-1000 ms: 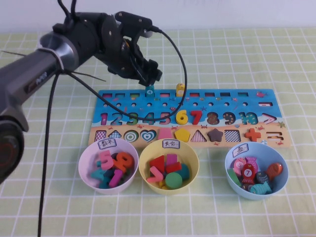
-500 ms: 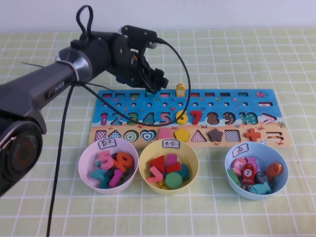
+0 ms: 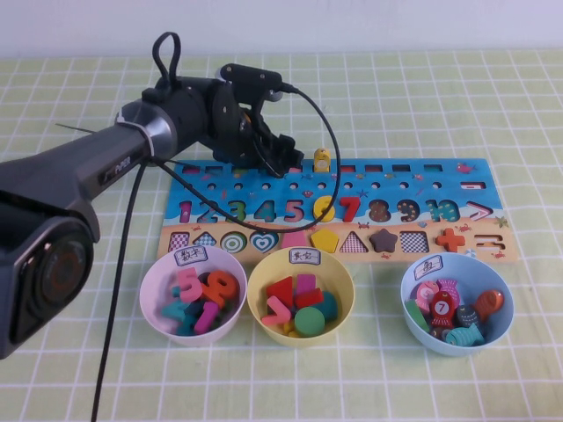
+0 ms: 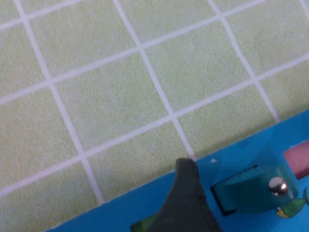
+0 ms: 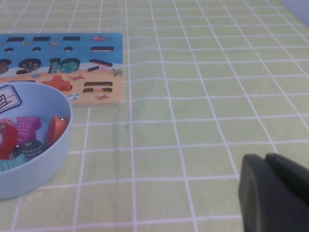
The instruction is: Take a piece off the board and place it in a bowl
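A table draped in a pale green cloth [image 3: 440, 97] crossed by white grid lines fills the scene under soft, even light that casts faint shadows, while a plain white wall [image 3: 369, 22] runs along its far edge, the cloth lying slightly rippled in places.

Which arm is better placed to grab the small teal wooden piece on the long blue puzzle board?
Left. The left gripper hangs open right over the teal piece on the board. The right gripper sits off the board, beyond the light blue bowl.
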Robot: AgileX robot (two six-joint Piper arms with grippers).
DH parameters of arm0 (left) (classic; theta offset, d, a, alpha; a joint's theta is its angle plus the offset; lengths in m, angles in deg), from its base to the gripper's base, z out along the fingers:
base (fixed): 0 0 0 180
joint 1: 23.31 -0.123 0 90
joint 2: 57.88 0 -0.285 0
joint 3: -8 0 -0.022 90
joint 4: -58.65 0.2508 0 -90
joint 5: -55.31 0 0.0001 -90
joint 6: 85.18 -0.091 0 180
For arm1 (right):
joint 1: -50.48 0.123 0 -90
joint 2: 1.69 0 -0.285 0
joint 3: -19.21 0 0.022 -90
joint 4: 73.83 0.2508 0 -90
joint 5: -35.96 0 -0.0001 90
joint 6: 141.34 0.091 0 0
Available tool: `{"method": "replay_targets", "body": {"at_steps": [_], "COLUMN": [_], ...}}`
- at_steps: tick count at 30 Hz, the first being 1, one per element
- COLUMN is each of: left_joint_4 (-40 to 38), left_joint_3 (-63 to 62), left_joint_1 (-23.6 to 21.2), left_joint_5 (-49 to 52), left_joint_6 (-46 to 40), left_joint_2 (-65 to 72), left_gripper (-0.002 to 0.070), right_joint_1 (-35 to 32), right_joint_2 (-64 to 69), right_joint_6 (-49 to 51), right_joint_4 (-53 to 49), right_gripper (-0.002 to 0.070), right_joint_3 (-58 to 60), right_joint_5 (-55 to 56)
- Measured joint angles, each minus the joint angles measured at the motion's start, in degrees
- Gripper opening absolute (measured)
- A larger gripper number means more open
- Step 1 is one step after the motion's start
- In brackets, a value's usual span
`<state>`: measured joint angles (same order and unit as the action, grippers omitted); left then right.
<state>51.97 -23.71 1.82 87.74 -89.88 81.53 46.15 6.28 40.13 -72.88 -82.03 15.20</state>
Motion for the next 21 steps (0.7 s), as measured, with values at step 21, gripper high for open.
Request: {"method": "replay_targets", "body": {"at_steps": [21], "left_joint_4": [0.24], "left_joint_3": [0.0], "left_joint_1": [0.0], "left_joint_5": [0.81], "left_joint_6": [1.08], "left_joint_2": [0.02], "left_gripper": [0.0204], "right_joint_1": [0.0], "right_joint_2": [0.0], "right_joint_6": [0.0], "right_joint_4": [0.0], "right_gripper": [-0.0017], "right_joint_3": [0.0], "right_joint_5": [0.0]}}
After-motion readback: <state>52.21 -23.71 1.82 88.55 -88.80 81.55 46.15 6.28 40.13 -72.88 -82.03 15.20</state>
